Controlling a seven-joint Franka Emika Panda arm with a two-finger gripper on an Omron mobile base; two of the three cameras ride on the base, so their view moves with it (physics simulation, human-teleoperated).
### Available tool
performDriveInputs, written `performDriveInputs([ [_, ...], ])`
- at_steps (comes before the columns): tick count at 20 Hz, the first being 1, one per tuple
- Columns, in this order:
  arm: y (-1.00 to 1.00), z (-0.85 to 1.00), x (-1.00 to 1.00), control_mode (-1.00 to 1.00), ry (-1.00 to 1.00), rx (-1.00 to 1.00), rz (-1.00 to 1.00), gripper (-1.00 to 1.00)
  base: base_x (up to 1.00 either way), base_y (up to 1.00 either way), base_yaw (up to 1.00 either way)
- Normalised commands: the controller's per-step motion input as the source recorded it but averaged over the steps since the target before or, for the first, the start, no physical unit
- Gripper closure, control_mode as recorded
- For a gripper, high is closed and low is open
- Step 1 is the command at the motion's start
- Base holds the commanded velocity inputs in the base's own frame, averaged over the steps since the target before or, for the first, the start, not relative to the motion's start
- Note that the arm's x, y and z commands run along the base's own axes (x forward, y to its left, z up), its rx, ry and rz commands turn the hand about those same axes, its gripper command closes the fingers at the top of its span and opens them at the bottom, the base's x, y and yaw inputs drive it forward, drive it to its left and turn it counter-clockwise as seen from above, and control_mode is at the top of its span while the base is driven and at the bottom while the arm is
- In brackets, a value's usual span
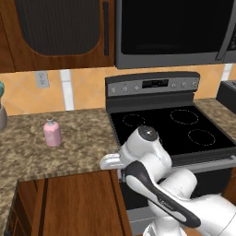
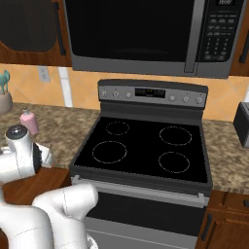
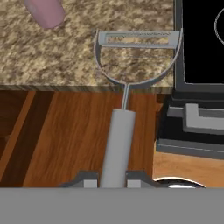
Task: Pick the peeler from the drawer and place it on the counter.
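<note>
My fingers are clenched on the handle of the peeler, one on each side of it. The peeler sticks straight out from my hand, its looped head over the front edge of the speckled worktop and its handle over the open wooden drawer. The head sits just beside the black stovetop. A pink bottle stands on the worktop, further back toward the wall.

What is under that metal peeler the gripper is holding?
Under the peeler, its loop head overlaps the speckled counter, and its handle overlaps the wooden drawer. The handle's lower end is hidden between the gripper fingers.
</note>
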Motion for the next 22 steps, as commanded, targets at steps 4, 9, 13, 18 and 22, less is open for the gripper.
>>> performDriveInputs([
  [4, -0.08, 0.31, 1.0, -1.0, 0.01, 0.02, 0.0, 1.0, 0.0, 0.0, 0.0],
  [9, -0.02, 0.0, 1.0, -1.0, 0.13, 0.01, 0.0, 1.0, 0.0, 0.0, 0.0],
  [13, 0.0, 0.0, 1.0, -1.0, 0.05, 0.0, 0.0, 1.0, 0.0, 0.0, 0.0],
  [18, 0.09, -0.01, 0.75, -1.0, 0.0, -0.03, 0.0, 1.0, 0.0, 0.0, 0.0],
  [22, 0.35, -0.32, 0.58, -1.0, 0.0, -0.14, 0.0, 1.0, 0.0, 0.0, 0.0],
])
